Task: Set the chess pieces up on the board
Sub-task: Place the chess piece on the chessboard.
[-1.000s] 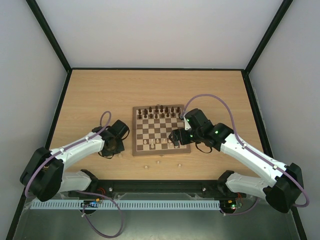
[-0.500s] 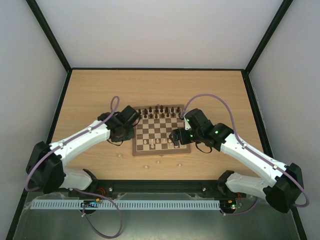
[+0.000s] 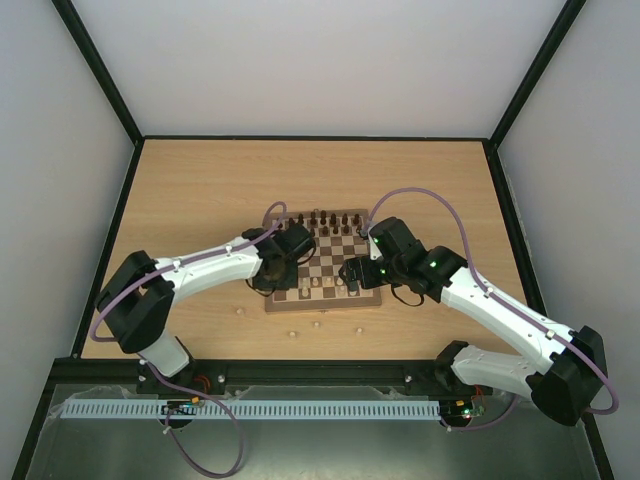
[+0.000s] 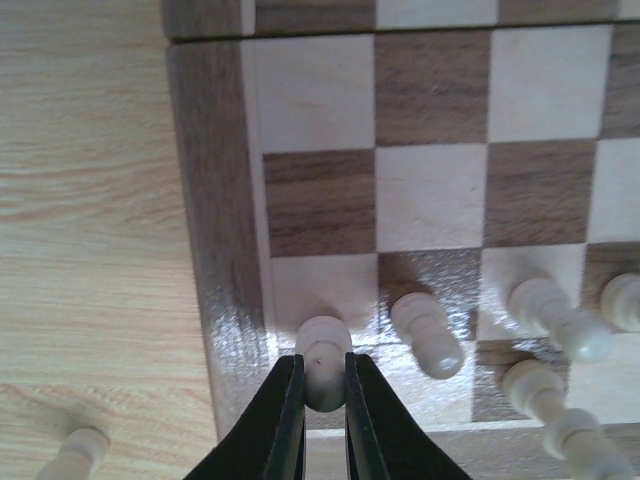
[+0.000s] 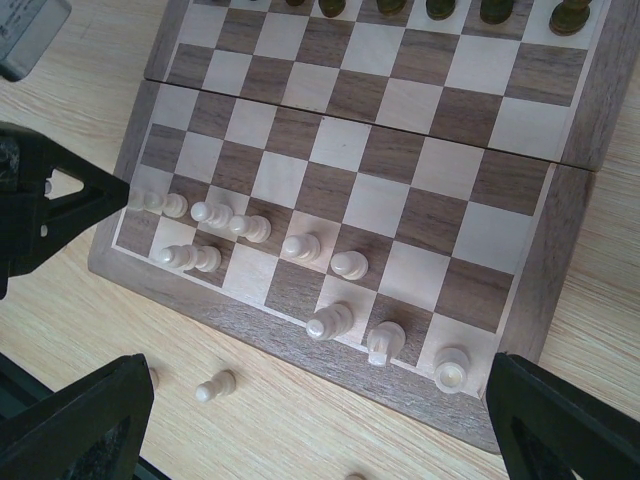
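Observation:
The board (image 3: pixel 320 305) lies mid-table with dark pieces (image 3: pixel 318 224) along its far rows and cream pieces (image 3: pixel 320 287) on its near rows. My left gripper (image 3: pixel 272 272) is at the board's near left corner. In the left wrist view it (image 4: pixel 323 378) is shut on a cream pawn (image 4: pixel 323 345) over the corner squares beside the border (image 4: pixel 215 200); I cannot tell if the pawn touches the board. My right gripper (image 3: pixel 355 275) hovers over the near right corner, open wide and empty (image 5: pixel 320 420). Below it stand cream pieces (image 5: pixel 330 320).
Loose cream pieces lie on the table in front of the board (image 3: pixel 239 312), (image 3: pixel 292 331), (image 3: pixel 315 323), (image 3: pixel 357 327). Three loose pieces show in the right wrist view, another (image 4: pixel 75 455) in the left wrist view. Black frame rails edge the table.
My left arm has swung right, from the table left of the board to the board's near left corner, with the cream pawn in its jaws. The right arm has not moved.

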### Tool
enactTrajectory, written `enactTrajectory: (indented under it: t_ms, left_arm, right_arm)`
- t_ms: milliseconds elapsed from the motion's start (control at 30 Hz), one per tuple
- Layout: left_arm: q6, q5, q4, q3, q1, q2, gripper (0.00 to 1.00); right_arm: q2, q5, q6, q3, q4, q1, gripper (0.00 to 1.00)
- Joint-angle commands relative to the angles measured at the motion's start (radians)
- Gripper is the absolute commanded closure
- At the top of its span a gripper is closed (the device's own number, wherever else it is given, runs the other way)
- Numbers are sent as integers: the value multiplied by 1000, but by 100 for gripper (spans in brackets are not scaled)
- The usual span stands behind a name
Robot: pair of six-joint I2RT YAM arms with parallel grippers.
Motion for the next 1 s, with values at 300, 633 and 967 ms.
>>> enactTrajectory:
  t_ms: [300, 633, 967]
  left_arm:
    - [4, -8, 9, 40, -9, 36, 92]
    - [-3, -24, -12, 12, -9, 13, 91]
    - [-10, -14, 0, -7, -11, 12, 85]
  right_arm:
    - [-11, 5, -2, -9, -11, 6, 8]
    - [-8, 3, -2, -10, -10, 6, 8]
    - [-2, 4, -2, -10, -10, 6, 8]
